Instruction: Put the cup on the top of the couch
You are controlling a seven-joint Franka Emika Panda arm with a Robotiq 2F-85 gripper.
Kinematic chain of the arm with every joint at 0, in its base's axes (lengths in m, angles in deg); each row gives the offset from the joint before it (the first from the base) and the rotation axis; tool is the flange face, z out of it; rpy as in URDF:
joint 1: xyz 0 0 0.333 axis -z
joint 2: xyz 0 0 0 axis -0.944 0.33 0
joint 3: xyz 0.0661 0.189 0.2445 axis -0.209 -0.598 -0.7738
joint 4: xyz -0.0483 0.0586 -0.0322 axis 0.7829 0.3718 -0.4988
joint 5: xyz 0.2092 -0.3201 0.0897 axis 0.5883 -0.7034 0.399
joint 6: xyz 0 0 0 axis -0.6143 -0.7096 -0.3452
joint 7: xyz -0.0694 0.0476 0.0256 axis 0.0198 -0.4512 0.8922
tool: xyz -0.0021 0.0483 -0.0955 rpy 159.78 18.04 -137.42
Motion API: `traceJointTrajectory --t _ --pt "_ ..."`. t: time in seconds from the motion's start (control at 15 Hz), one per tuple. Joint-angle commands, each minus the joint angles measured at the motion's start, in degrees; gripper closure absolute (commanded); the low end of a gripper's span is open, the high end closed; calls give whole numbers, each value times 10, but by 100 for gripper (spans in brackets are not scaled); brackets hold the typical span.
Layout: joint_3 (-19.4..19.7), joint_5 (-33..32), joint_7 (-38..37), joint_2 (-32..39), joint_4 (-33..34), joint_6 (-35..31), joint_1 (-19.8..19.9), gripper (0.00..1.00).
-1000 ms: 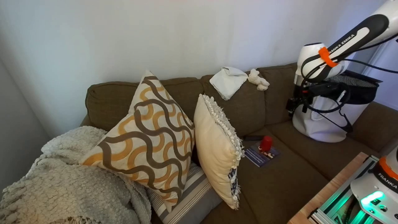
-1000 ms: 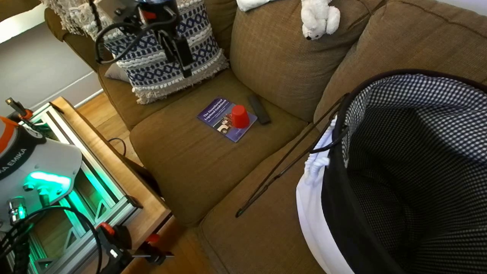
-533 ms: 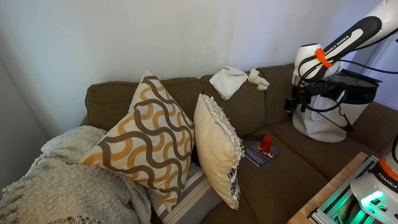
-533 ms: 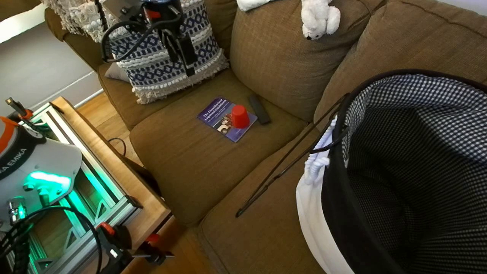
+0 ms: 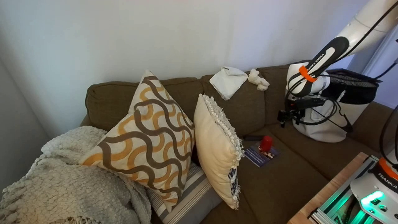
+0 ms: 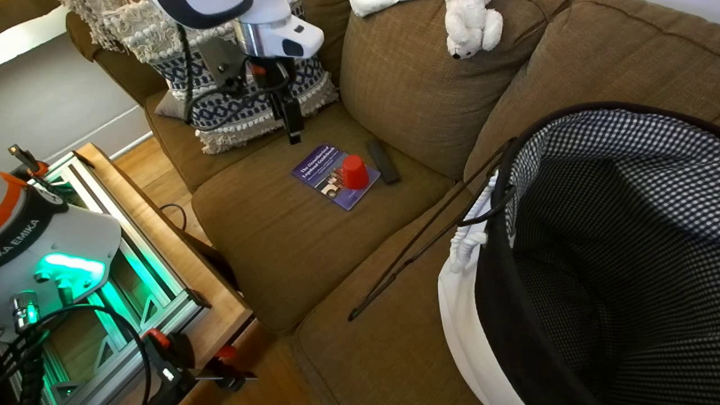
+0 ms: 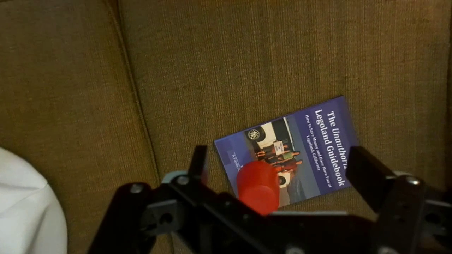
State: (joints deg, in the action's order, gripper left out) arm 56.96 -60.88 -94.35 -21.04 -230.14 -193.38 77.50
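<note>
Wrist view: we saw tool (image 7: 277,162) spread, holding nothing, above couch (image 6: 264,242); cup (image 7: 258,188) stood on book (image 7: 287,153), seemingly nearer one finger (image 7: 197,162). We judged uncentred descent might knock cup over, loose book might slide beneath it, soft couch top (image 5: 186,84) might tip it.
</note>
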Motion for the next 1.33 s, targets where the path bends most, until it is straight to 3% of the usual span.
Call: traceJointTrajectory --t 0.0,0.13,0.6,0.8,1.27 --pt "2 72 38 142 126 25 27 0" --pt "-8 96 74 194 196 72 46 0" --pt "5 78 62 400 439 198 27 0" --pt "16 67 50 477 525 219 13 0" --pt "11 78 66 550 623 207 32 0"
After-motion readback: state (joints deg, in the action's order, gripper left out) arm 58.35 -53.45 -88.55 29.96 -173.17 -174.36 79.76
